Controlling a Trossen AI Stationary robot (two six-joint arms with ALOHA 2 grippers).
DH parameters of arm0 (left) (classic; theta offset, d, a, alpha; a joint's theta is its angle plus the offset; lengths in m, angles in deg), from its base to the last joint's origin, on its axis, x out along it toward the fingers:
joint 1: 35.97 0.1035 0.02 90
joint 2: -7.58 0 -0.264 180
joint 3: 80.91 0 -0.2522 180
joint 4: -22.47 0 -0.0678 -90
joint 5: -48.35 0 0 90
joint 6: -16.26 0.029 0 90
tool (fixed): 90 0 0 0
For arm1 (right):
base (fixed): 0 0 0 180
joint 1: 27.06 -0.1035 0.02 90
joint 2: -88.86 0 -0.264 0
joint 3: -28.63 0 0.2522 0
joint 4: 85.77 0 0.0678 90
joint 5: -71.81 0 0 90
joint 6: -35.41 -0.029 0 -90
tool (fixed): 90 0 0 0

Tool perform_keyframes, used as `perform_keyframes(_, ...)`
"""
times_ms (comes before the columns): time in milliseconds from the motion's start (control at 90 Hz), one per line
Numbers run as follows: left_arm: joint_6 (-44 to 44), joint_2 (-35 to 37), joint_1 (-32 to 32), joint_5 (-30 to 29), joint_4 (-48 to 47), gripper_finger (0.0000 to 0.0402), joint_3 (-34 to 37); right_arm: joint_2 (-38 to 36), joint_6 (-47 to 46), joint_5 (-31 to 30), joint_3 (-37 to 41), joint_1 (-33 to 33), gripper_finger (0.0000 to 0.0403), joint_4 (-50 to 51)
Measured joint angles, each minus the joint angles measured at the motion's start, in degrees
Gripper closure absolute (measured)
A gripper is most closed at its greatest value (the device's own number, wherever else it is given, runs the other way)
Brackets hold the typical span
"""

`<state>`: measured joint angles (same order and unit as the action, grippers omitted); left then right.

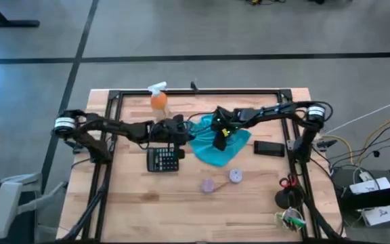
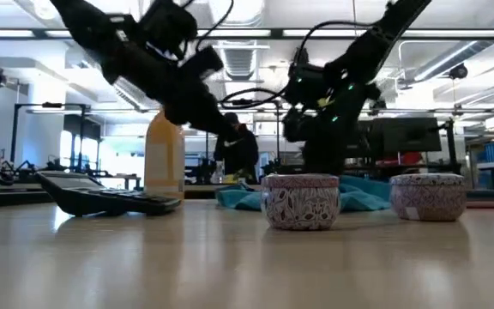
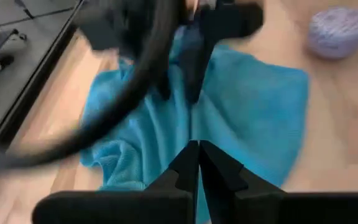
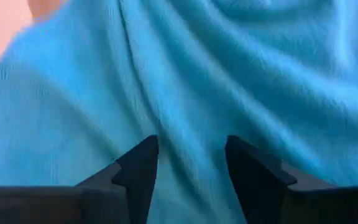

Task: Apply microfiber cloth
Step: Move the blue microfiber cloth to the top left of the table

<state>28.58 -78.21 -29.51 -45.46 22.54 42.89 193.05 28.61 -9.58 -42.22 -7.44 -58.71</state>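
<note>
The teal-blue microfiber cloth (image 1: 212, 154) lies crumpled on the wooden table at its middle; the low view shows it (image 2: 363, 193) behind two tins. My right gripper (image 1: 220, 142) stands over the cloth's middle, pointing down and open, with a fold of the cloth (image 4: 191, 124) between its fingers (image 4: 143, 163). My left gripper (image 1: 181, 135) is shut and hangs above the table at the cloth's left edge. In the left wrist view it (image 3: 197, 152) points at the cloth (image 3: 253, 112), with nothing between its fingers. My right gripper comes at the cloth's middle from above, its open fingers on either side of a raised fold (image 4: 185, 143). Whether the fingertips touch the cloth, I cannot tell.
A black calculator (image 1: 162, 160) lies just near of my left gripper. An orange spray bottle (image 1: 159, 99) stands at the far left. Two small patterned tins (image 1: 208, 184) (image 1: 235, 176) sit near the cloth's near side. A black flat object (image 1: 268, 148) lies to its right.
</note>
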Motion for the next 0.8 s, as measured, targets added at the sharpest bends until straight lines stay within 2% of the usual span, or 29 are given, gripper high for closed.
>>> perform_keyframes(211, -0.4, 4.0, -0.5, 0.0, 0.2, 0.0402, 3.1, 5.9, 0.2, -8.9, -5.8, 1.3, 0.0277, -1.8)
perform_keyframes(422, -0.2, 4.2, -0.5, -0.2, 0.2, 0.0402, 3.4, 7.6, 2.9, -10.5, -10.6, 2.0, 0.039, 4.6)
perform_keyframes(600, 0.0, 3.8, -0.5, -0.2, 0.3, 0.0402, 3.3, 3.9, 4.5, -14.4, -12.3, 2.3, 0.0401, 13.3)
perform_keyframes(800, -4.0, 3.7, -0.5, -0.1, -0.5, 0.0402, 3.3, -5.1, 5.4, -24.5, -11.5, 4.0, 0.0402, 21.5)
